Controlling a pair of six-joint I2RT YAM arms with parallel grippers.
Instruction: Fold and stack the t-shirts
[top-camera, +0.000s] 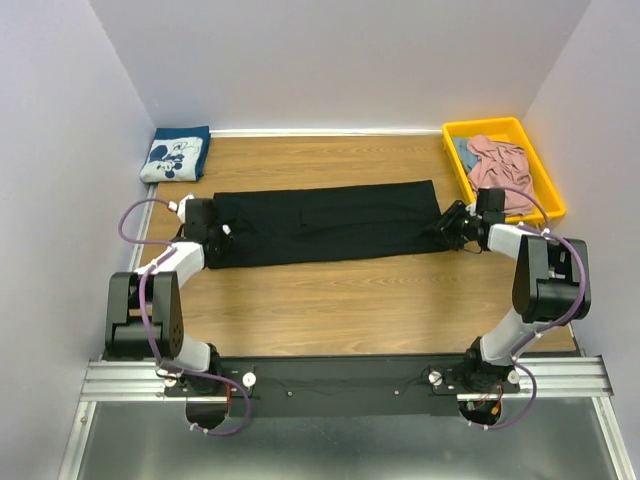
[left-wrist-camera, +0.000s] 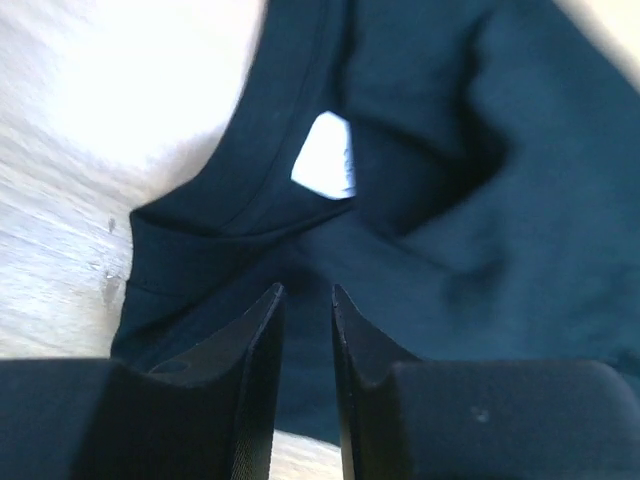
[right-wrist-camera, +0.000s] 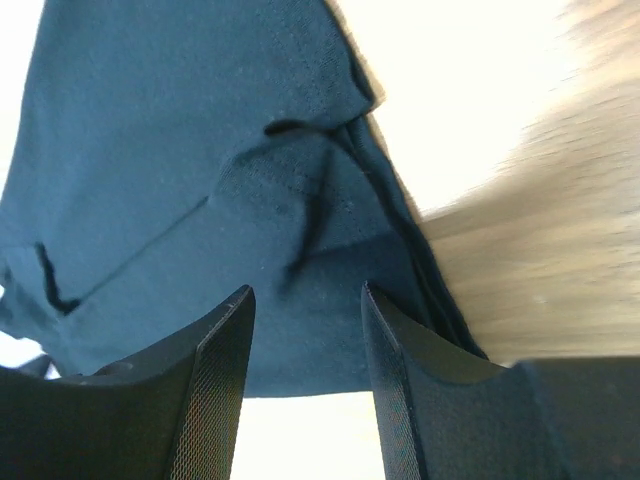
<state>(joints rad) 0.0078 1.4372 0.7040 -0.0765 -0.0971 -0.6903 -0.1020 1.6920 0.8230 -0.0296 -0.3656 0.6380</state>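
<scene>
Black t-shirt (top-camera: 325, 222) crosswise, collar (left-wrist-camera: 232, 196) left — left claw (left-wrist-camera: 308, 292) narrow, right claw (right-wrist-camera: 305, 290) parted, seemingly empty.

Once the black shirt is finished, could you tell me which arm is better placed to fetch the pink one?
Right, probably. The right fingers are at the end of the black shirt nearest the yellow tray holding the pink shirt; the left fingers are at the opposite end, a longer reach.

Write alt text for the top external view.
A black t-shirt, folded into a strip, lies across the table with the left claw and right claw at its ends. A folded navy shirt sits far left, a pink shirt in a yellow bin far right.
</scene>
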